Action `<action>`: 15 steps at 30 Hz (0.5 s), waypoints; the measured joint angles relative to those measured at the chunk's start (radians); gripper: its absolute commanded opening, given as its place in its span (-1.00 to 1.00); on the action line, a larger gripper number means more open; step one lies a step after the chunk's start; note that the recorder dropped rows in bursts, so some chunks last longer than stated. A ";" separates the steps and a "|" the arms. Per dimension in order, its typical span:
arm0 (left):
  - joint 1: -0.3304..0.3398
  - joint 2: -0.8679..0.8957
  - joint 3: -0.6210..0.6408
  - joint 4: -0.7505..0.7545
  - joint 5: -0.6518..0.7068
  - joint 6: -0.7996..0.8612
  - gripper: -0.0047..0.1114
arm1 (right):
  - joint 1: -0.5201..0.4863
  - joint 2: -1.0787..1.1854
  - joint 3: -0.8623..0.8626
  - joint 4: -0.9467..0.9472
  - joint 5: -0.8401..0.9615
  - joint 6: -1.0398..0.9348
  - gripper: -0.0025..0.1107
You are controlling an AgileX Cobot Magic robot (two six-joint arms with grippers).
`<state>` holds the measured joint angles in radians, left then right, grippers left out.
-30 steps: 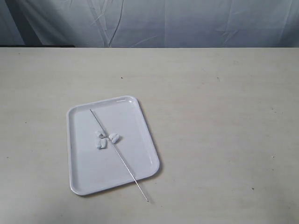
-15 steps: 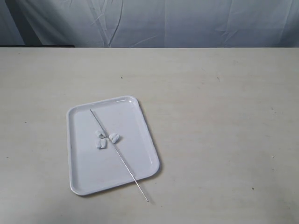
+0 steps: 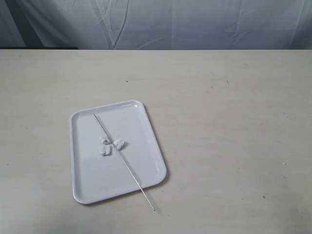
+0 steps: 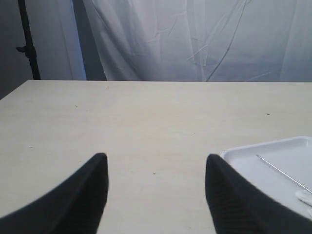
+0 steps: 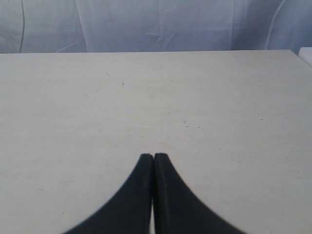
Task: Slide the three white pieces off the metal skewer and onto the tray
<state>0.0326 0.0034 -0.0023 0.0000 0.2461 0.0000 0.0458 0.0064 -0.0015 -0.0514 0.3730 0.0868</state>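
The white tray (image 3: 87, 180) lies on the table left of centre. The metal skewer (image 3: 127, 168) rests diagonally across it, its lower end sticking out past the tray's front rim onto the table. The three white pieces (image 3: 105, 150) sit clustered in the tray's middle, right beside the skewer; whether any is still threaded I cannot tell. Neither gripper shows in the exterior view. In the left wrist view my left gripper (image 4: 155, 163) stands open over bare table, with the tray's corner (image 4: 243, 156), the skewer (image 4: 282, 172) and a white piece (image 4: 304, 196) off to one side. My right gripper (image 5: 154, 157) is shut on nothing.
A pale wooden table (image 3: 234, 136) spreads around the tray. A wrinkled grey-white curtain (image 3: 195, 22) hangs behind its far edge. A dark stand pole (image 4: 27, 39) shows in the left wrist view beside the curtain.
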 measured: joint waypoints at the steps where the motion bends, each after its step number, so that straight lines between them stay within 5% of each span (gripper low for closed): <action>1: 0.000 0.000 0.000 0.000 0.000 0.000 0.05 | 0.000 0.000 0.000 0.000 0.000 0.000 -0.97; 15: 0.000 0.000 0.000 0.000 0.000 0.000 0.05 | 0.000 0.000 0.000 0.008 0.000 0.000 -0.97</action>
<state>0.0326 0.0034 -0.0023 0.0000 0.2461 0.0000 0.0458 0.0064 -0.0015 -0.0430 0.3730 0.0868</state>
